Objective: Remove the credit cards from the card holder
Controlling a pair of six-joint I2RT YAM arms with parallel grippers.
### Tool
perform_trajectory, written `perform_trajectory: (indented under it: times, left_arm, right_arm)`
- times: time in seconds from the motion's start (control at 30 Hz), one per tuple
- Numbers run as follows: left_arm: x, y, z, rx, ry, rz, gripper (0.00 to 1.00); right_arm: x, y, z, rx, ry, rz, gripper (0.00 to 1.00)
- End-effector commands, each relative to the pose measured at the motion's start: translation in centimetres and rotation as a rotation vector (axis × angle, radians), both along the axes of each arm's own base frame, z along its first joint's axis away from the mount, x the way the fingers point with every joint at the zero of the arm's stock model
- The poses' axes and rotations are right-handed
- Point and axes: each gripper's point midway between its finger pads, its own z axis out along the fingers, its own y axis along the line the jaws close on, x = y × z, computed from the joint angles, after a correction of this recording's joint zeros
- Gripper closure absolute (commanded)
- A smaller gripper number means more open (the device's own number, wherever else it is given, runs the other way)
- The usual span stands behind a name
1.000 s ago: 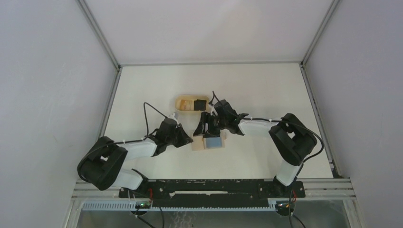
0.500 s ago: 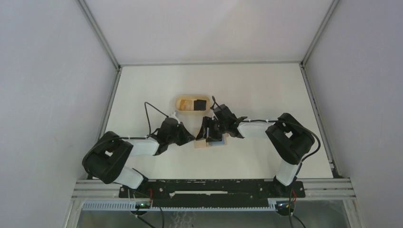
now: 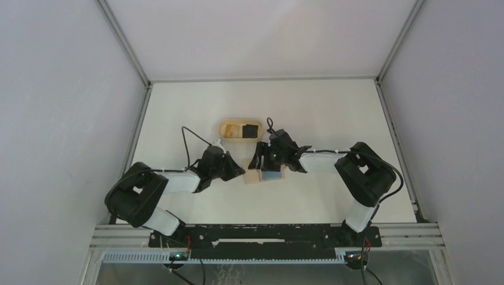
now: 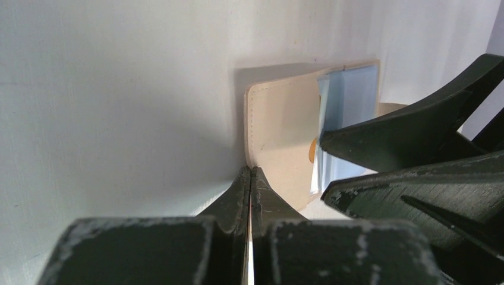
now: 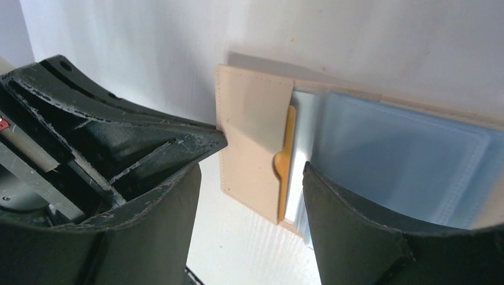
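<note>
The card holder (image 3: pixel 254 177) lies open on the white table, tan pocket (image 5: pixel 252 133) to the left and blue plastic sleeves (image 5: pixel 404 160) to the right. An orange credit card (image 5: pixel 286 155) peeks out of the tan pocket. My left gripper (image 4: pixel 251 173) is shut, pinching the pocket's left edge between its fingertips. My right gripper (image 5: pixel 249 199) is open and hovers over the holder. One of its fingers (image 5: pixel 350 231) rests on the sleeves, the other (image 5: pixel 169 208) is beside the left gripper's tip.
An oval light-wood tray (image 3: pixel 224 128) sits just behind the holder, holding a tan card and a black card (image 3: pixel 251 130). The two arms meet close together at the table's middle. Grey walls and metal rails border the table.
My right gripper has come forward and down over the holder, covering more of the blue sleeves. My left gripper has edged right with the tan pocket. Both keep the same opening.
</note>
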Motion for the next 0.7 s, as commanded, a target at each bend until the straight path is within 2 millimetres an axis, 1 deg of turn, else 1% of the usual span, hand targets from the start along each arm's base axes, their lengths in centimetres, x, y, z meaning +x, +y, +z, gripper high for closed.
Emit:
perform_trajectory:
  times: [0.0, 0.07, 0.17, 0.4, 0.5, 0.67]
  left_arm:
    - [-3.6, 3.5, -4.9, 0.184, 0.178, 0.009, 1.0]
    - [-3.7, 3.5, -4.9, 0.187, 0.182, 0.008, 1.0]
    - [-3.6, 3.4, -5.0, 0.187, 0.184, 0.006, 1.0]
    - [-3.7, 3.4, -5.0, 0.19, 0.187, 0.011, 1.0]
    - [-3.7, 3.4, -5.1, 0.191, 0.189, 0.013, 1.0]
    - [-3.8, 3.5, -5.1, 0.192, 0.192, 0.015, 1.0]
  right_arm:
    - [1.6, -2.1, 0.1, -0.078, -0.09, -0.045, 0.27]
    - [1.5, -2.0, 0.0, -0.069, -0.085, -0.042, 0.27]
    - [1.0, -1.1, -0.1, -0.031, -0.066, -0.012, 0.27]
    - [-0.7, 1.5, 1.5, 0.133, -0.032, 0.094, 0.26]
    - [-1.2, 2.0, 1.7, 0.168, -0.012, 0.119, 0.26]
    - [-1.5, 2.3, 1.5, 0.19, 0.018, 0.128, 0.26]
